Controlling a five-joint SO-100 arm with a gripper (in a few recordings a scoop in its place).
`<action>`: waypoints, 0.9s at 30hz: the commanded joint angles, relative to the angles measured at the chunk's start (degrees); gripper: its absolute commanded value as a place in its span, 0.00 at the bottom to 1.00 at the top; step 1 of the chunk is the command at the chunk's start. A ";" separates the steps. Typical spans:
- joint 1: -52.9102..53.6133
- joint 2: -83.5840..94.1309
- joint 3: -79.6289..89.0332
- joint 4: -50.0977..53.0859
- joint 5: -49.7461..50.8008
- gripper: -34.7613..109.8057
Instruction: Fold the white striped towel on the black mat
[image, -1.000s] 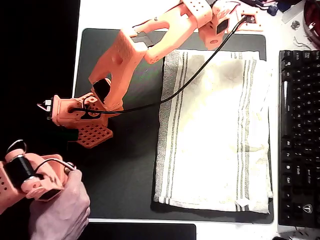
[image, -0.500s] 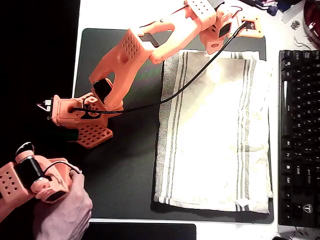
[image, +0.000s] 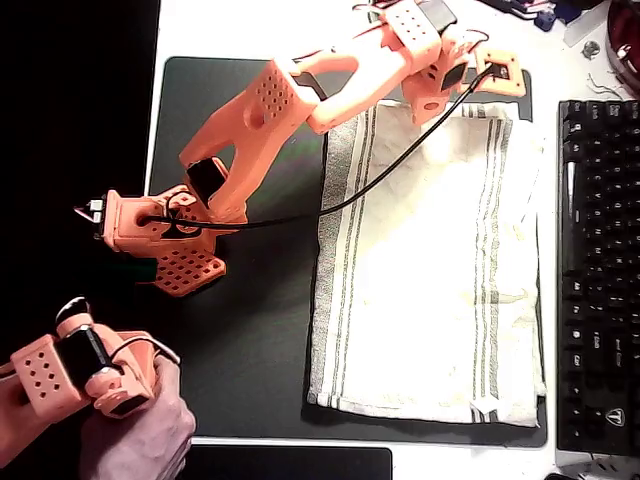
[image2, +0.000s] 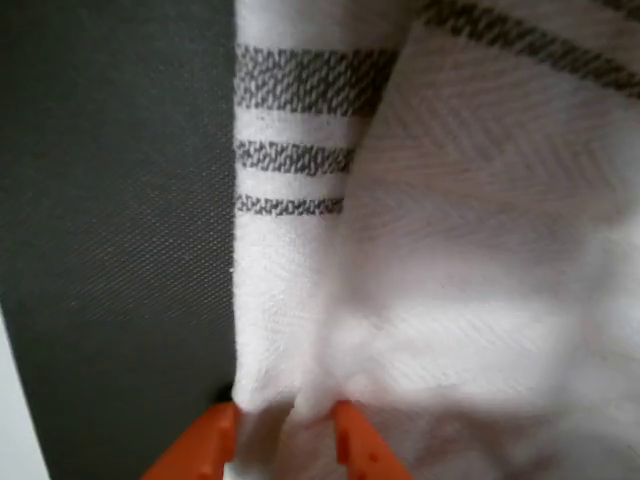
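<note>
Pinching the white striped towel (image2: 420, 300) edge between narrowed fingers, the gripper (image2: 285, 435) is readying a fold across the black mat (image2: 110, 220).

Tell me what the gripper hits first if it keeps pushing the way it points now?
Nothing new: the gripper already pinches the white striped towel between its fingers. Further on is probably the black mat beneath, though depth is unclear.

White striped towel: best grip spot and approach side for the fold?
Grip the white striped towel at its top hem, coming from the top side of the overhead view, where the gripper already pinches a small pleat of cloth. That edge lies free on the black mat, and the towel's long side runs away from it, so pulling it toward the bottom hem should halve the length.
</note>
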 joint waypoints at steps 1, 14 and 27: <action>0.35 0.44 -1.76 0.18 -0.35 0.33; 0.18 0.26 -2.11 -1.05 -0.97 0.25; -1.85 9.14 3.25 -1.41 -1.23 0.24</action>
